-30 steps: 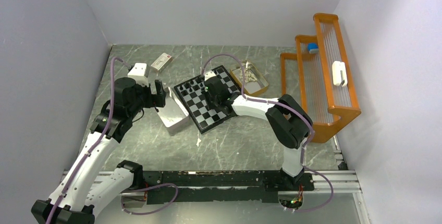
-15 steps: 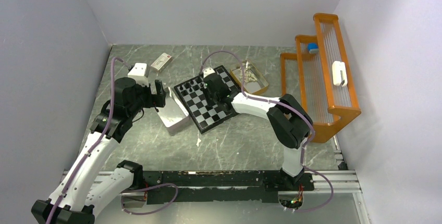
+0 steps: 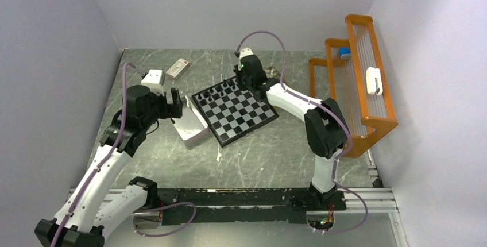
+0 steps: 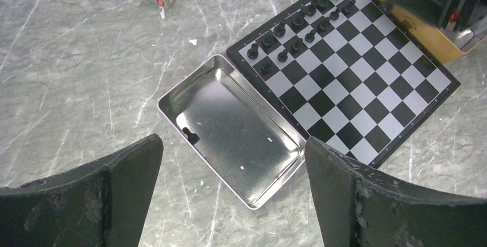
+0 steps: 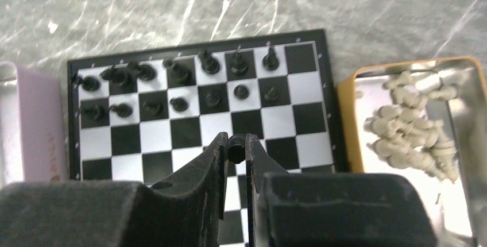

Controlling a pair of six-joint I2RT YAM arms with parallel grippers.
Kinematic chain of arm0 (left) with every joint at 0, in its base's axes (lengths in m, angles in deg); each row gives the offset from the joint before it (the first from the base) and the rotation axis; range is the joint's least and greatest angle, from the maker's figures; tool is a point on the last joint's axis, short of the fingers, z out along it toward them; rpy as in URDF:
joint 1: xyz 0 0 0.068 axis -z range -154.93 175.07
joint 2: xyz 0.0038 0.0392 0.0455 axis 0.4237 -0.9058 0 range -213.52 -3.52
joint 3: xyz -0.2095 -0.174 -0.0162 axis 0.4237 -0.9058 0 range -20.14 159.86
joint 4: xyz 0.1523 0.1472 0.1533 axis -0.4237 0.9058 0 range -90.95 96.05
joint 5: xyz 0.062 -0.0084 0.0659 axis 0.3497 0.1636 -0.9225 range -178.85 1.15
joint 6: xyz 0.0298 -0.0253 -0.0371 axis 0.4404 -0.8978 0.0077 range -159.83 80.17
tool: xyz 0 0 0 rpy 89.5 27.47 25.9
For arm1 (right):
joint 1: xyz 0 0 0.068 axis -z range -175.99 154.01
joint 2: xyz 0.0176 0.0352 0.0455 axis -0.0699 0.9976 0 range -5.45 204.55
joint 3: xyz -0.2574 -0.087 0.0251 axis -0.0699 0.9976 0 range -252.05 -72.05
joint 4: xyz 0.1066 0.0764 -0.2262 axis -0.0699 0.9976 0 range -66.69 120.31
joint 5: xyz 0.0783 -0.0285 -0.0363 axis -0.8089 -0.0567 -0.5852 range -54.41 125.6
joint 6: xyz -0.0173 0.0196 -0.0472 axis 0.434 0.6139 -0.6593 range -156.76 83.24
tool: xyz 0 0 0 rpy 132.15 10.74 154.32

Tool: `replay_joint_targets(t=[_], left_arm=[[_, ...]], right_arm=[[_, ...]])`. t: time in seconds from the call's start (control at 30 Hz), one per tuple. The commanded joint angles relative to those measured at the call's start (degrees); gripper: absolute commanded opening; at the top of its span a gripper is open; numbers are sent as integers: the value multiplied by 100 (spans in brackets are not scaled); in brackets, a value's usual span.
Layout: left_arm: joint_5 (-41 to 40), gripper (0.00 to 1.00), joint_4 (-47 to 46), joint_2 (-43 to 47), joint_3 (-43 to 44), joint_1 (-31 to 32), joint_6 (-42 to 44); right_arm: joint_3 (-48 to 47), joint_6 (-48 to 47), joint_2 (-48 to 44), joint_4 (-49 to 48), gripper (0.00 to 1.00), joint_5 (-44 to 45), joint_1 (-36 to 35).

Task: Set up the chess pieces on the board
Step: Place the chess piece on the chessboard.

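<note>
Over the grey desk [image 3: 258, 155] my right fingers [image 5: 220, 150], clamped on a black piece [image 5: 234, 150], have swung from the board's [image 5: 189, 133] middle to its far rows, where end squares wait empty; my left fingers [image 4: 86, 201] hang apart.

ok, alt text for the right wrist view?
The right tool pinches a tiny black chess piece over a flat black-and-white checked chessboard. Two rows of black chessmen stand along the board's top edge in the picture. A tan-rimmed metal tray of cream-white chessmen lies beside its right edge.
</note>
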Motion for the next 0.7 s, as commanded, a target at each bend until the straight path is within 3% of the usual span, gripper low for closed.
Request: replay_joint_targets(t=[0.0,0.67], left_arm=[[82,98,-181,37,54,33,50],[55,98,-187,50,40,33,61]], right_arm=[[-510,-179,394,62,14,-89,231],[-2195,-434,2169,141,13,-391,807]])
